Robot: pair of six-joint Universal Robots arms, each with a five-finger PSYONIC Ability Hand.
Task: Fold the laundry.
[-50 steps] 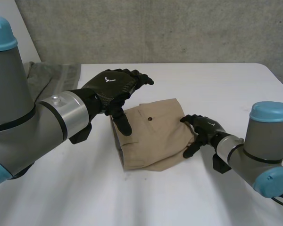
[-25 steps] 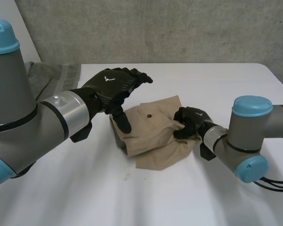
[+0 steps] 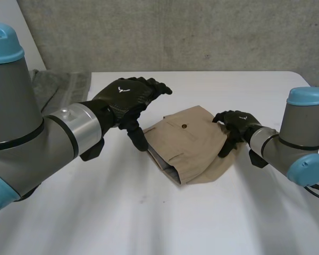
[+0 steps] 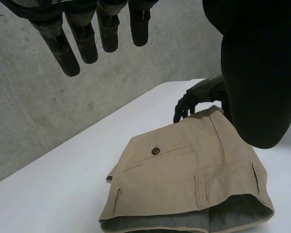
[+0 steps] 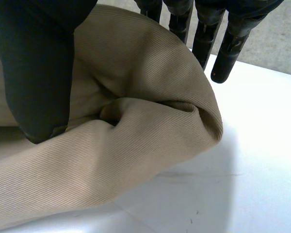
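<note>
Right hand (image 3: 236,121) is pinching the edge of folded tan cotton trousers (image 3: 191,146) mid white table (image 3: 149,223); left hand (image 3: 125,98) is hovering open, holding nothing.

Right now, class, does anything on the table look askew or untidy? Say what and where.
Yes. The khaki trousers lie askew, diagonal to the edges of the table. Their edge under the right hand is bunched into a ridge between thumb and fingers, so that fold isn't flat.

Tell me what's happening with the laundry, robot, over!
Left hand open above left edge of folded tan cloth shorts. Right hand pinches their right edge. Crumpled grey-green cloth lies apart; nothing blocking.
</note>
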